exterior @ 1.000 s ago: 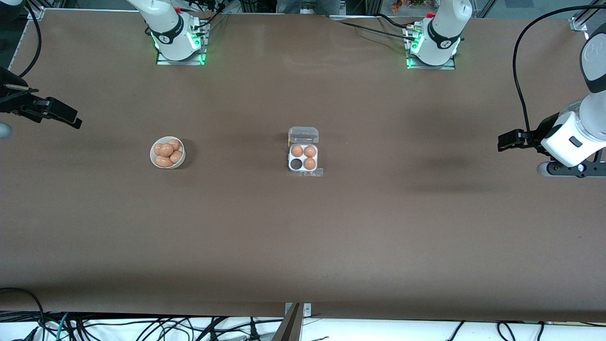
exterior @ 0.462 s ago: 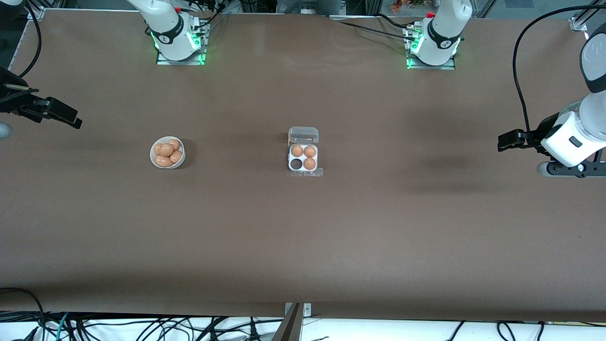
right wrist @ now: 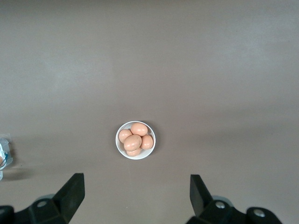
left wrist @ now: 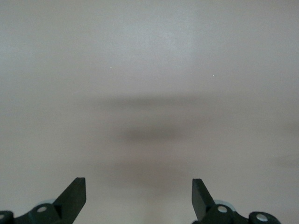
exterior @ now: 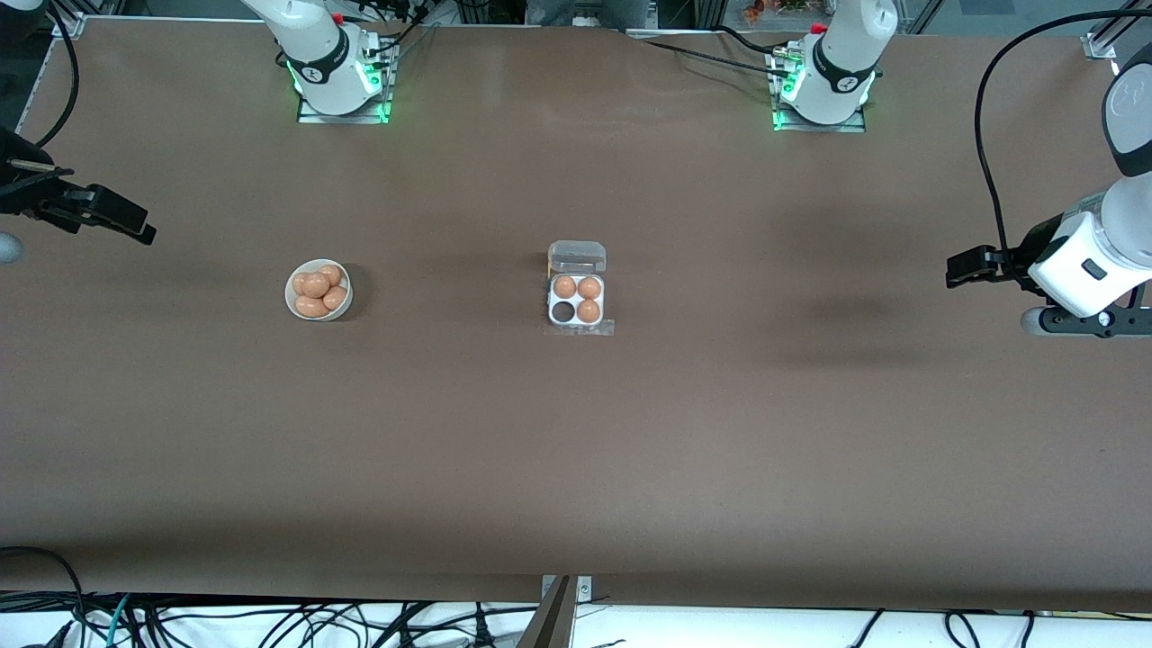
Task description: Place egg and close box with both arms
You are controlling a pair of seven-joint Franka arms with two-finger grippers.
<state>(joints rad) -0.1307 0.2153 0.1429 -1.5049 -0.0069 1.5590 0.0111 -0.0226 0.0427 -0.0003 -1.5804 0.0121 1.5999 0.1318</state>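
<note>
Box [exterior: 576,300] lid open, hinge toward bases

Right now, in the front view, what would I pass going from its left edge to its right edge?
Right gripper held over the table's end, bowl of brown eggs, open box with three eggs, left gripper held over the table's other end.

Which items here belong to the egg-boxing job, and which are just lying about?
Job: eggs in the bowl; open box, one cell empty; left gripper and right gripper, both open and waiting at the table ends.
Lying about: cables along the table edge.
</note>
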